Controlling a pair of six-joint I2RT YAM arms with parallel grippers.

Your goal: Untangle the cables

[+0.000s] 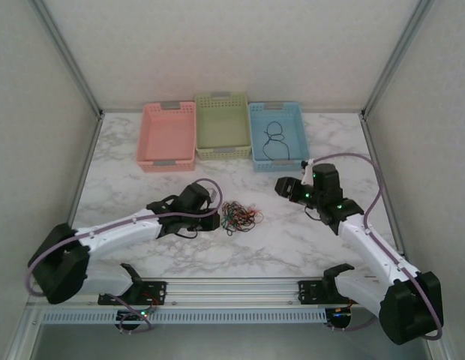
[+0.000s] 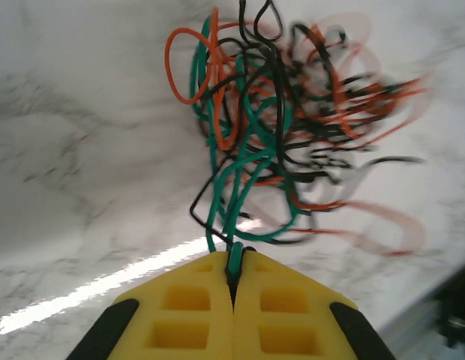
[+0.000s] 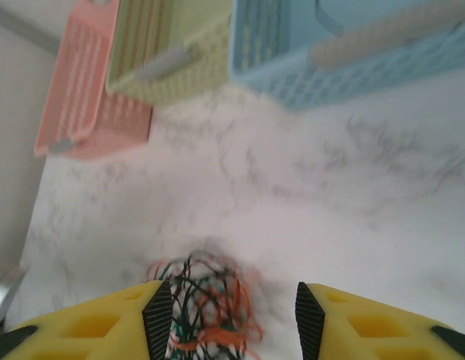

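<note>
The cables (image 1: 241,216) lie in one tangle of red-orange, green and black wire on the marble table, in front of the baskets. My left gripper (image 1: 217,220) sits at the tangle's left edge, low over the table. In the left wrist view its yellow fingers are shut on a green cable (image 2: 235,259), and the rest of the tangle (image 2: 270,127) spreads out beyond the tips. My right gripper (image 1: 281,186) hovers to the right of the tangle. In its wrist view the right gripper (image 3: 232,322) is open, and the blurred tangle (image 3: 202,300) lies below, near the left finger. A single black cable (image 1: 276,141) lies in the blue basket.
Three baskets stand in a row at the back: pink (image 1: 166,136), green (image 1: 223,126) and blue (image 1: 294,154). The right wrist view shows the pink basket (image 3: 90,97), the green basket (image 3: 172,52) and the blue basket (image 3: 352,52) ahead. White walls with metal frame posts enclose the table.
</note>
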